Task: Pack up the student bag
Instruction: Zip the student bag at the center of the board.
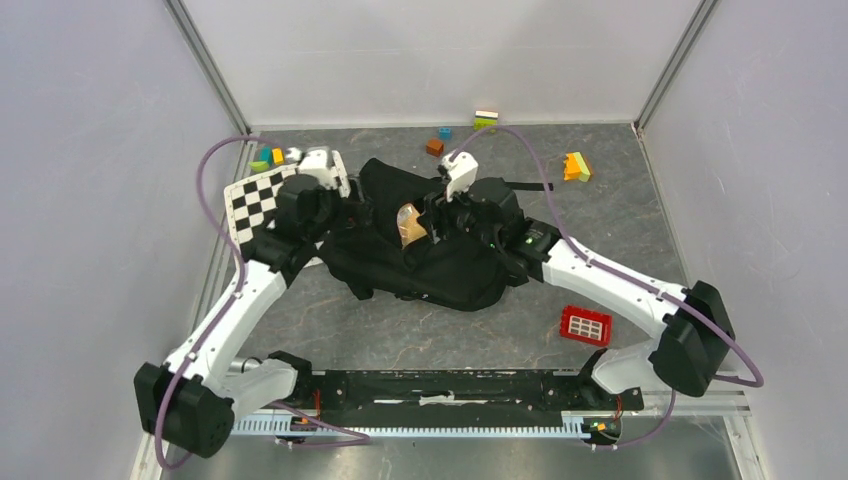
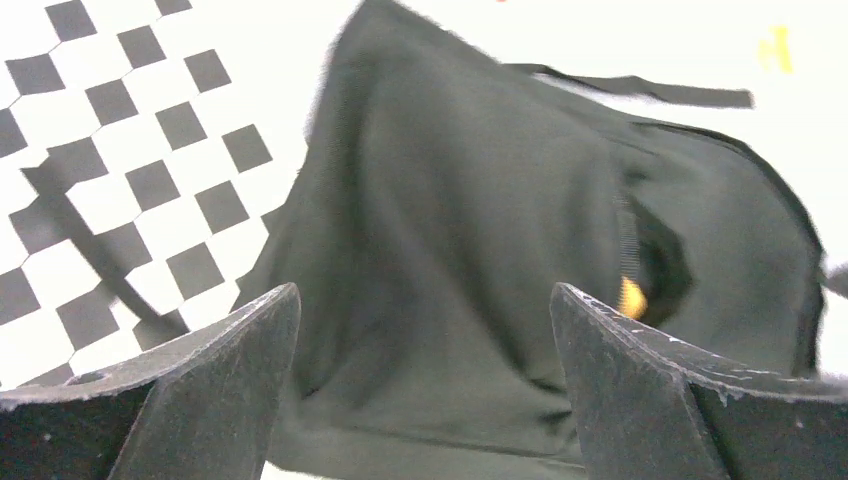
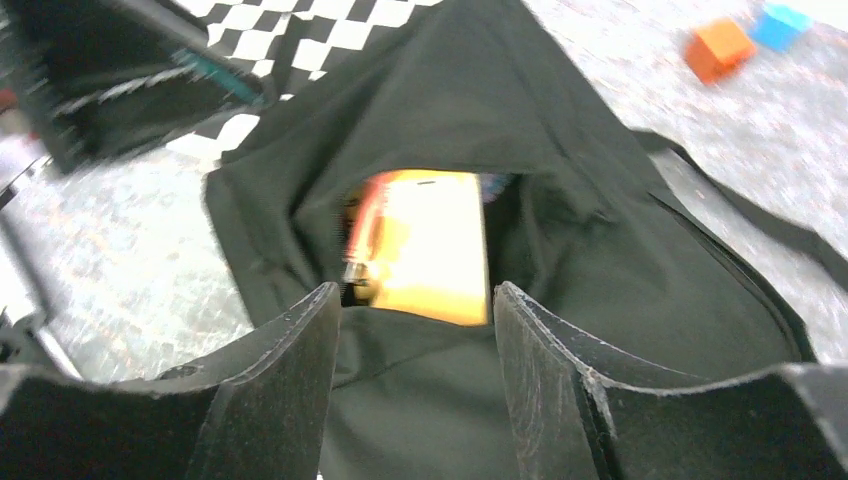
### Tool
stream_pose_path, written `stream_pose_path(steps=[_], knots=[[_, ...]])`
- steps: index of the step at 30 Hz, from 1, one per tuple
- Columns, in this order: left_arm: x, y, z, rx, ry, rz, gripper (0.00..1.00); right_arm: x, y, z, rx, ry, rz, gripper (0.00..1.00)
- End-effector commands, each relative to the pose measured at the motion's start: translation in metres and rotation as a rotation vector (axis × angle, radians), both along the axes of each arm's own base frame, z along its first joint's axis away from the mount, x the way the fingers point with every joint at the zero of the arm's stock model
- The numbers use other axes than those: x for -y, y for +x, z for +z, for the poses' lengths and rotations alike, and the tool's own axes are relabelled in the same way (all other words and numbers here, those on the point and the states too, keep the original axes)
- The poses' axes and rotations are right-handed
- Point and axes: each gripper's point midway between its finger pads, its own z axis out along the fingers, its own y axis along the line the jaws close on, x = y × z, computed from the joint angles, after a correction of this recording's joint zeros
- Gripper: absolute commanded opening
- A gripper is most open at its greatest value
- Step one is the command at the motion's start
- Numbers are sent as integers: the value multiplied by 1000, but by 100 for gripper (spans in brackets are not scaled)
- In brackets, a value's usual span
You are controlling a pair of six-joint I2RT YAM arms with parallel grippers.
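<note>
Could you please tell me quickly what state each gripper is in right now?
Left gripper: open, holding nothing, by the student bag.
Right gripper: open, holding nothing, facing a yellow item in the bag's opening.

Nothing legible on screen right now, not a word or a number. The checkerboard [image 1: 262, 200], upper left of the top view, shows only black and white squares. In the centre of the right wrist view, the orange-yellow packet [image 3: 425, 245] sits in the opening of the student bag [image 3: 560, 150]; any print on it is too blurred to read. The red block [image 1: 585, 325], lower right of the top view, shows small white squares and no lettering I can make out.
</note>
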Motion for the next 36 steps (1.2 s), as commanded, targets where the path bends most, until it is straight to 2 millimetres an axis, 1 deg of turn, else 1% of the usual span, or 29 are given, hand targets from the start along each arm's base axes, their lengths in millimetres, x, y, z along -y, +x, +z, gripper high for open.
stream_pose_path(steps=[1, 2, 3, 5, 7, 8, 9, 10, 11, 12, 13, 14, 15, 17, 21, 26, 29, 30, 32, 36], knots=[[-44, -18, -24, -92, -133, 177, 100, -46, -30, 35, 198, -6, 272, 61], [-51, -22, -30, -106, -148, 198, 100, -57, -36, 32, 206, -35, 312, 60], [-56, -27, -36, -118, -162, 213, 100, -66, -39, 33, 223, -57, 335, 60], [-65, -36, -45, -133, -178, 249, 100, -85, -47, 27, 240, -120, 384, 60], [-65, -46, -54, -158, -209, 252, 100, -103, -50, 14, 230, -173, 419, 59], [-65, -50, -58, -168, -227, 257, 100, -109, -51, 12, 229, -185, 427, 59], [-65, -53, -60, -173, -247, 261, 100, -115, -50, 5, 221, -206, 431, 59], [-63, -56, -62, -184, -272, 262, 100, -121, -50, 4, 221, -215, 437, 58], [-58, -59, -61, -192, -309, 259, 100, -126, -50, -3, 212, -232, 447, 58], [-54, -61, -60, -203, -343, 254, 100, -127, -45, -4, 213, -254, 418, 57], [-49, -63, -56, -209, -385, 241, 100, -129, -42, -11, 202, -279, 410, 57], [-44, -63, -52, -206, -419, 232, 100, -131, -40, -12, 197, -290, 408, 56], [-41, -64, -49, -203, -452, 227, 100, -132, -36, -17, 185, -310, 397, 55], [-39, -62, -45, -190, -486, 227, 100, -132, -32, -25, 172, -335, 378, 55], [-36, -59, -52, -210, -496, 220, 100, -126, -28, -35, 165, -377, 350, 54], [-24, -53, -62, -253, -570, 199, 100, -118, -31, -48, 146, -413, 353, 54], [-23, -49, -63, -244, -586, 201, 100, -116, -31, -52, 151, -424, 359, 48], [-22, -48, -63, -239, -582, 198, 98, -116, -31, -53, 153, -429, 363, 46], [-22, -45, -65, -239, -575, 191, 93, -115, -28, -55, 162, -446, 355, 42], [-21, -38, -69, -249, -561, 190, 90, -114, -23, -59, 170, -472, 341, 35]])
